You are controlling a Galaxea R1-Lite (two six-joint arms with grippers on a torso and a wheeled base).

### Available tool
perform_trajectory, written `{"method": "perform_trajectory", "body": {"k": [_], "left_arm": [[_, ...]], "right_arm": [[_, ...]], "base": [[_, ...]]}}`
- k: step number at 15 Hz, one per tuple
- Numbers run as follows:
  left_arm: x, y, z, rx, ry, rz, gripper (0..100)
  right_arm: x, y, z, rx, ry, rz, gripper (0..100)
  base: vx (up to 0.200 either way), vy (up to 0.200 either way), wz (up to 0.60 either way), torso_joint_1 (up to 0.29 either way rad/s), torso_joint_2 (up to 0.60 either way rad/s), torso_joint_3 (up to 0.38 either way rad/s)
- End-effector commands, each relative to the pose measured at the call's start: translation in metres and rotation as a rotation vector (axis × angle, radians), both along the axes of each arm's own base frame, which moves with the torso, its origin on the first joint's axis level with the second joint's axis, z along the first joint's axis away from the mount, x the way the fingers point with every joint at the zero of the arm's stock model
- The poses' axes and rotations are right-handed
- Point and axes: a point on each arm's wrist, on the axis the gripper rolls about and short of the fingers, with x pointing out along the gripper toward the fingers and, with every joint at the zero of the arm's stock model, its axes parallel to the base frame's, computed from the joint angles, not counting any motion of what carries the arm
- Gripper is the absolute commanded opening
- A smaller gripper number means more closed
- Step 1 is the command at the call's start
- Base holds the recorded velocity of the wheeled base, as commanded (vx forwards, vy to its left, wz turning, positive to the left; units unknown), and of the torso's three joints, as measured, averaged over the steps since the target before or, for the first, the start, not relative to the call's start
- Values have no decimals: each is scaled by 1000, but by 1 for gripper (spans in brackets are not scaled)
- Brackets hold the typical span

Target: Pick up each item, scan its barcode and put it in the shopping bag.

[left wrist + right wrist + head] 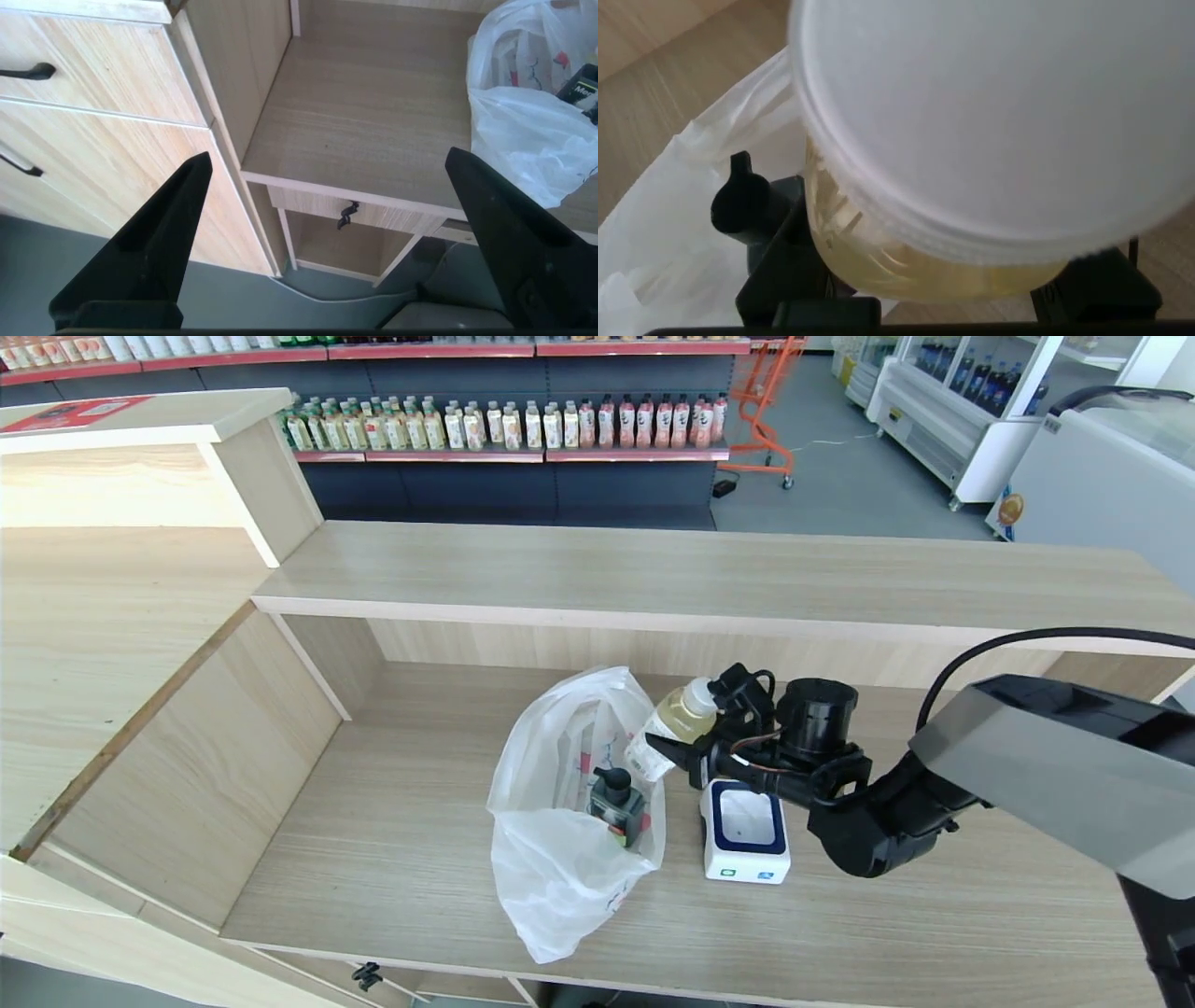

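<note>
My right gripper point(698, 717) is shut on a bottle of pale yellow drink point(670, 728) with a white cap, held tilted at the right rim of the open white shopping bag point(551, 859) on the counter. In the right wrist view the bottle's cap point(999, 121) is very close, with the bag point(682, 224) below it. A dark pump bottle point(616, 805) point(752, 219) stands inside the bag. The white barcode scanner point(744, 831) sits just right of the bag, under my right arm. My left gripper point(327, 243) is open and low, off the counter's front left corner.
The wooden counter point(392, 831) has a raised back ledge point(709, 579) and a side wall on the left. Drawers with black handles point(26, 71) are beside the left gripper. Behind the counter are shelves of drink bottles point(504, 425) and freezers point(971, 401).
</note>
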Motion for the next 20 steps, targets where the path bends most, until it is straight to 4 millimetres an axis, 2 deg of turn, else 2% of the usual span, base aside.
{"method": "perform_trajectory", "body": {"k": [1, 5, 9, 10, 14, 15, 17, 18, 20], "left_arm": [[0, 0, 0, 0, 2, 2, 100], [0, 0, 0, 0, 0, 1, 100], [0, 0, 0, 0, 0, 1, 100], [0, 0, 0, 0, 2, 1, 100], [0, 0, 0, 0, 2, 1, 100], [0, 0, 0, 0, 2, 1, 100], [0, 0, 0, 0, 0, 1, 100], [0, 0, 0, 0, 2, 1, 100], [0, 0, 0, 0, 2, 1, 100]], "right_arm": [[12, 10, -28, -32, 9, 15, 0], [24, 22, -37, -21, -11, 28, 0], [27, 32, -41, -15, -24, 50, 0], [26, 37, -47, -26, -25, 55, 0], [26, 36, -53, -72, -54, 62, 0], [25, 37, -52, -70, -53, 63, 100], [25, 35, -43, -50, -52, 57, 100], [24, 34, -27, -25, -63, 53, 100], [3, 18, 12, 77, 14, 33, 100]], "base": [[0, 0, 0, 0, 0, 0], [0, 0, 0, 0, 0, 0], [0, 0, 0, 0, 0, 0], [0, 0, 0, 0, 0, 0], [0, 0, 0, 0, 0, 0], [0, 0, 0, 0, 0, 0], [0, 0, 0, 0, 0, 0], [0, 0, 0, 0, 0, 0], [0, 0, 0, 0, 0, 0]]}}
